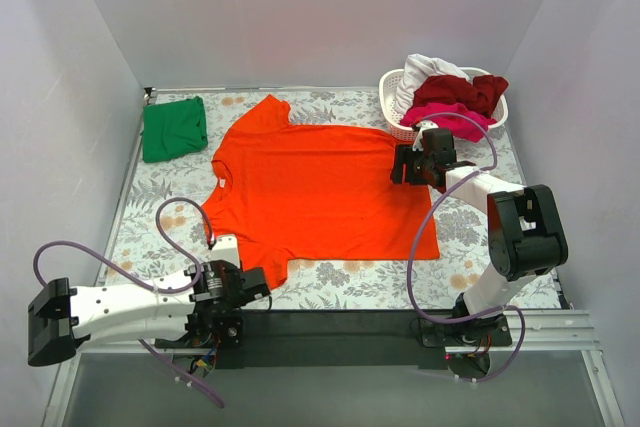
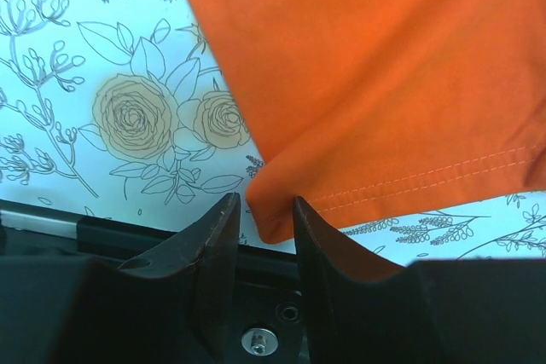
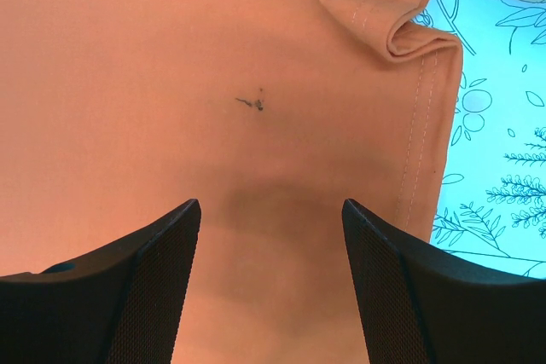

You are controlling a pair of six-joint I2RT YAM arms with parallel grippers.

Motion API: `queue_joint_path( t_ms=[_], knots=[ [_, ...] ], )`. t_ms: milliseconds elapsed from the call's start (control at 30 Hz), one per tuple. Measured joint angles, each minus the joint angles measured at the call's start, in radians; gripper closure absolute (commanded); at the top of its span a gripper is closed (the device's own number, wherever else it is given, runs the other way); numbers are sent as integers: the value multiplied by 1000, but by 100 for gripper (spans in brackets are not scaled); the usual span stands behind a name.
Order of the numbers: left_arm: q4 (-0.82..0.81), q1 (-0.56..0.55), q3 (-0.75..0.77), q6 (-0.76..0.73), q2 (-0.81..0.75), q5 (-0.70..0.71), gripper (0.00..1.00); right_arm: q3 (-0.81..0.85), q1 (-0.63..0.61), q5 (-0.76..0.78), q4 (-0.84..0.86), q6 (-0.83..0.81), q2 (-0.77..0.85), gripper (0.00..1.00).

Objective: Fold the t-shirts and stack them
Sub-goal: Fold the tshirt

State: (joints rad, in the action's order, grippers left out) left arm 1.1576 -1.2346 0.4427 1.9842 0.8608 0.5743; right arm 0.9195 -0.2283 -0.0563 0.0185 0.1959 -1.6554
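Note:
A bright orange-red t-shirt (image 1: 320, 187) lies spread flat on the flowered table cover. At the far left lies a folded green t-shirt (image 1: 174, 129). My left gripper (image 1: 262, 287) is low at the near sleeve. In the left wrist view its jaws (image 2: 263, 202) stand narrowly open with the sleeve's hemmed corner (image 2: 273, 219) between the tips, not pinched. My right gripper (image 1: 400, 169) hovers over the shirt's right hem. In the right wrist view it (image 3: 271, 206) is wide open above flat orange cloth (image 3: 171, 83), with nothing between its fingers.
A white lattice basket (image 1: 398, 129) at the back right holds a white (image 1: 430, 69), a dark red (image 1: 465, 92) and a magenta (image 1: 455, 119) t-shirt. A black rail (image 1: 330, 325) runs along the near edge. White walls close in three sides of the table.

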Motion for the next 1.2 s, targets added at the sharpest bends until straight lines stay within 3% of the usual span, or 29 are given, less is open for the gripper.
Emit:
queue_joint_path(
  t_ms=[267,567,900,1100,1200],
  knots=[
    [-37,0,-51,5,-101,-51,70,-2,0,0,0,0,0,38],
    [-114,0,-55,5,-79,-64,100,-2,0,0,0,-1,0,38],
    [-126,0,-34,6,-166,-15,100,-8,0,2,0,0,18,38],
    [-251,11,21,6,-182,127,100,-72,0,25,-21,3,132,38],
    [-359,68,48,6,-164,161,100,-108,0,35,-33,8,193,38]
  ],
)
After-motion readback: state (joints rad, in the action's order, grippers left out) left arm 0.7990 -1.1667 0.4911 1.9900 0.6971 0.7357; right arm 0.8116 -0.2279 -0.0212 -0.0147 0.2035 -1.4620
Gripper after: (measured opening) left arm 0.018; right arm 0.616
